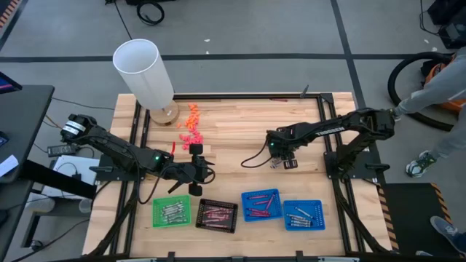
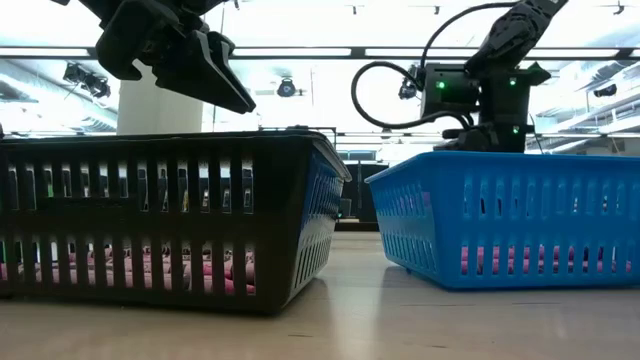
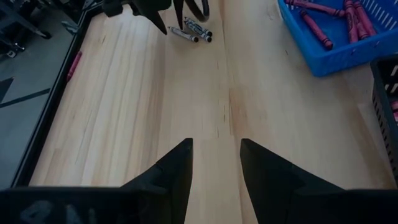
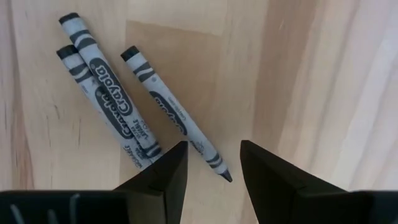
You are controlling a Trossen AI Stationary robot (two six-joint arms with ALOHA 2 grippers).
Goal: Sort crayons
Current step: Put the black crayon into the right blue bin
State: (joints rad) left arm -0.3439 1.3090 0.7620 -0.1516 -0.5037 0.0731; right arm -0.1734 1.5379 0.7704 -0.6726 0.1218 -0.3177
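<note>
Our right gripper (image 4: 213, 163), parted and empty, hangs over three grey crayons (image 4: 134, 106); we should straddle the single one at five o'clock (image 4: 177, 118).

Left gripper (image 3: 216, 163) waits open, empty.

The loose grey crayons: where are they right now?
In the high view, the grey crayons lie on the bare wood right of centre, directly under the right tool, above the blue trays.

Open bare wood between the arms; four trays (image 1: 207, 204) crowding the near edge, perhaps touching.
</note>
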